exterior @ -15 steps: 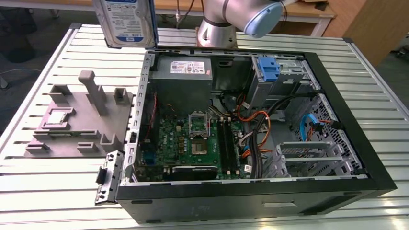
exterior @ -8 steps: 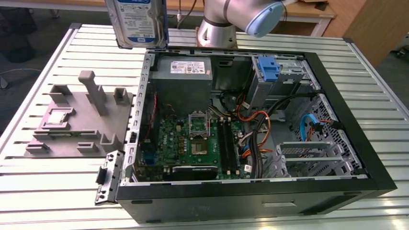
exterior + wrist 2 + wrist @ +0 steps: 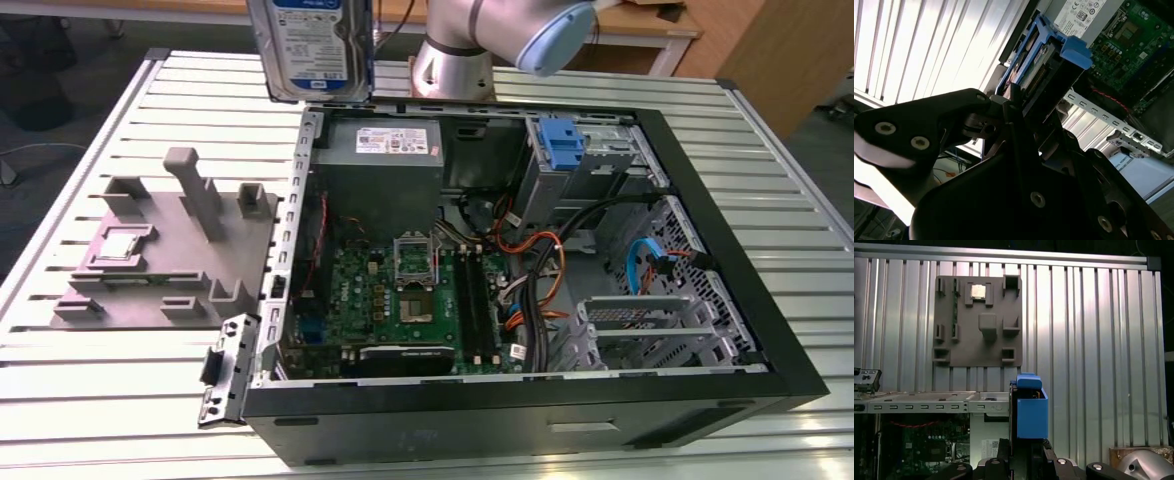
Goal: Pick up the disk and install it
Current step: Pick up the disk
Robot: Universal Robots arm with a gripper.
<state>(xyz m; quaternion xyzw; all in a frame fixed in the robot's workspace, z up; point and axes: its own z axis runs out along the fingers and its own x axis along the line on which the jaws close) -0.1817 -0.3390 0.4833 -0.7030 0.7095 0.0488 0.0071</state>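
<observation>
The disk [image 3: 318,45] is showing a white-and-blue label on silver metal, edged in bright blue, and the claw [image 3: 1029,112] is looking matte black. The worktop [image 3: 107,380] is gleaming in silver ribbed stripes; the fixture block [image 3: 160,250] is looking plain grey; the black case [image 3: 534,425] is showing a green board [image 3: 400,290].

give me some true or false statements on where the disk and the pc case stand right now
1. The disk is clamped in the jaws, held in the air. True.
2. The disk is seated in a drive bay inside the case. False: it is aloft, not yet installed.
3. A grey fixture plate lies on the slatted table, outside the case. True.
4. The case is closed up. False: its side is open and the motherboard is exposed.
</observation>
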